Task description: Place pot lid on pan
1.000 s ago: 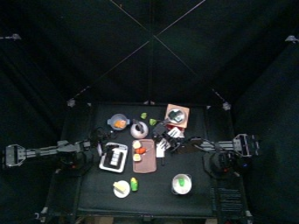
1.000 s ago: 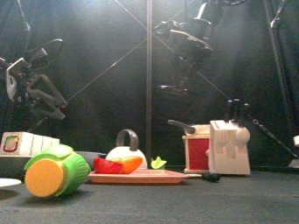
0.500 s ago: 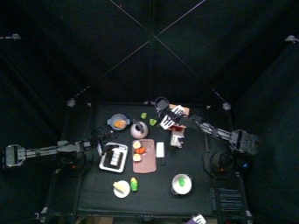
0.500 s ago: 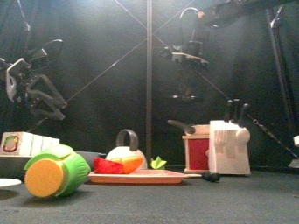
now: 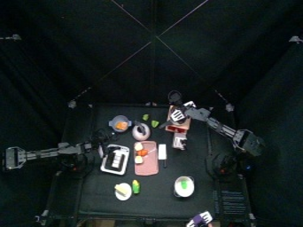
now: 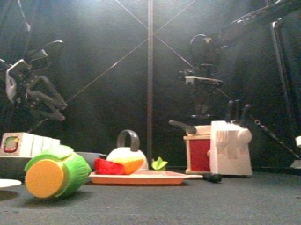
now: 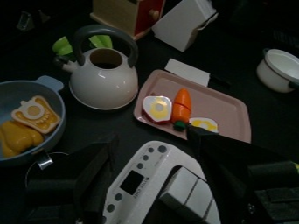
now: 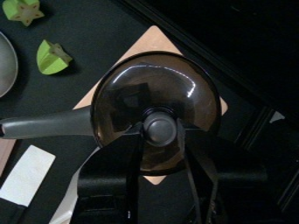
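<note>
My right gripper (image 8: pixel 158 149) is shut on the pot lid (image 8: pixel 128 87), a dark round disc with a centre knob. The lid hangs level above the pan, whose black handle (image 8: pixel 47 127) sticks out from under it; the pan's body is hidden. In the front view the lid (image 6: pixel 202 79) is edge-on, just above the pan handle (image 6: pixel 182 127) on the toy stove (image 6: pixel 200 151). From the top view the lid (image 5: pixel 175 96) shows at the right arm's tip. My left gripper (image 6: pixel 38 79) hangs open in the air at the left.
A white knife block (image 6: pixel 233 148) stands against the stove. On the table are a white kettle (image 7: pixel 103 79), a pink tray (image 7: pixel 233 118) with egg and carrot, a blue bowl (image 7: pixel 10 96) and a white toy appliance. A green-filled bowl (image 6: pixel 53 176) is at the front right.
The right gripper has carried the lid rightward and lower in the front view, to over the stove and pan. The left arm has not moved.
</note>
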Robot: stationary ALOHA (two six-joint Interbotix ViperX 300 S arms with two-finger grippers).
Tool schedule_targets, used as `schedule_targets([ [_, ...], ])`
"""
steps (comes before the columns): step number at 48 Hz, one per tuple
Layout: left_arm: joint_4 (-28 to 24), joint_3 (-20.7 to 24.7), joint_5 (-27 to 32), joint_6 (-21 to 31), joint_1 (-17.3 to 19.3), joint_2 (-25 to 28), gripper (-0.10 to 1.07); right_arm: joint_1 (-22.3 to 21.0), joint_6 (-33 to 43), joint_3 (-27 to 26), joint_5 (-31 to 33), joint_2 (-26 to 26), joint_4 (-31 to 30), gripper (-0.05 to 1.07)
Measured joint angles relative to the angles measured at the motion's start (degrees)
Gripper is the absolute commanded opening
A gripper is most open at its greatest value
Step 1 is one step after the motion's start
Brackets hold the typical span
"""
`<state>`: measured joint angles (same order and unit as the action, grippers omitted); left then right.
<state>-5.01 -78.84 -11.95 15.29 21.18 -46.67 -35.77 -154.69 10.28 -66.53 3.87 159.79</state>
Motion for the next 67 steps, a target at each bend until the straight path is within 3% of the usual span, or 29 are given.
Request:
schedule_targets([
  [14,0.00,-0.09,0.00,0.00,0.18,0.00,0.96,-0.09,-0.26,0.09,0.18,0.70,2.81,0.59],
  [67,0.00,-0.09,0.00,-0.09,0.26,0.00,0.96,-1.41,-0.18,1.23,1.23,-2.90,-1.23,0.59],
])
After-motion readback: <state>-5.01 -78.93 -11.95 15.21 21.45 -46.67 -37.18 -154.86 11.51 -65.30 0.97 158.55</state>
